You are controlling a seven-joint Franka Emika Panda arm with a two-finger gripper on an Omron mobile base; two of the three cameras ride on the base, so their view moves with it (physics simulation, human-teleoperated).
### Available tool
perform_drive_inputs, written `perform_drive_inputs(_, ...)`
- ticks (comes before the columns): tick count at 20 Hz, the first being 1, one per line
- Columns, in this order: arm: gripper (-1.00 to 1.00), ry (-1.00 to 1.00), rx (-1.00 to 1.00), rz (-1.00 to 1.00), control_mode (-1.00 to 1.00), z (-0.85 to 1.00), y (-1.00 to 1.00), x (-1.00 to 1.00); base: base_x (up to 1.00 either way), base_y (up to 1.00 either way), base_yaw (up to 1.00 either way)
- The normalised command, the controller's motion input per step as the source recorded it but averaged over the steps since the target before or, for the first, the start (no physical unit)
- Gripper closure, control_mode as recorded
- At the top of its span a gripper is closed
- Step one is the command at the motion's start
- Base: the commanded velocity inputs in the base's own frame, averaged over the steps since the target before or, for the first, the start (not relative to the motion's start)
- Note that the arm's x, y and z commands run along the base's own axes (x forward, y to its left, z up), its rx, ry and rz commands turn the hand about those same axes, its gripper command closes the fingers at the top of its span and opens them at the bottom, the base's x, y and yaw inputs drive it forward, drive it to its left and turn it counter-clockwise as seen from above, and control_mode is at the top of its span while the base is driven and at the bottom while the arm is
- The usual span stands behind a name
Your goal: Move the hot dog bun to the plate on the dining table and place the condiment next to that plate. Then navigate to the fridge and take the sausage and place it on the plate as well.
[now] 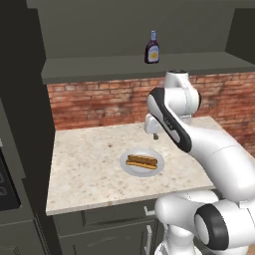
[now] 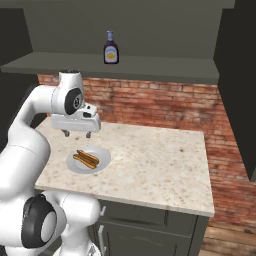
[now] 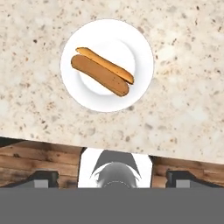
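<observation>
Gripper (image 2: 76, 134) jaws spread wide, holding nothing, hovering above the round white plate (image 3: 140, 57). Split tan hot dog bun (image 3: 101, 71) lies on that plate. Plate sits on the speckled beige stone counter (image 1: 84, 164), near its front edge. Red brick wall (image 2: 165, 107) behind the plate; dark condiment bottle with yellow label (image 1: 152, 48) upright on the grey shelf (image 1: 99, 67) above.

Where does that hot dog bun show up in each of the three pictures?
Left base view: hot dog bun just below centre, on the white plate.
Right base view: bun at left of centre, under the open gripper.
Hand view: bun in the upper middle.
Shared landmark: the white plate on the speckled counter.
</observation>
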Motion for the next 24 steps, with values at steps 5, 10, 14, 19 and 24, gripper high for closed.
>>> perform_drive_inputs(5,-1.00,0.01,0.00,0.28,-1.00,-0.45,0.16,0.02,0.00,0.00,0.00)
perform_drive_inputs(10,-1.00,-0.18,-0.01,0.17,-1.00,-0.40,0.12,0.00,0.00,0.00,0.00)
perform_drive_inputs(14,-1.00,-0.19,-0.02,0.16,-1.00,-0.30,0.08,0.11,0.00,0.00,0.00)
perform_drive_inputs(19,-1.00,-0.06,-0.06,0.15,-1.00,-0.20,0.01,0.33,0.00,0.00,0.00)
perform_drive_inputs(24,-1.00,0.01,-0.04,0.14,-1.00,-0.33,0.05,0.28,0.00,0.00,0.00)
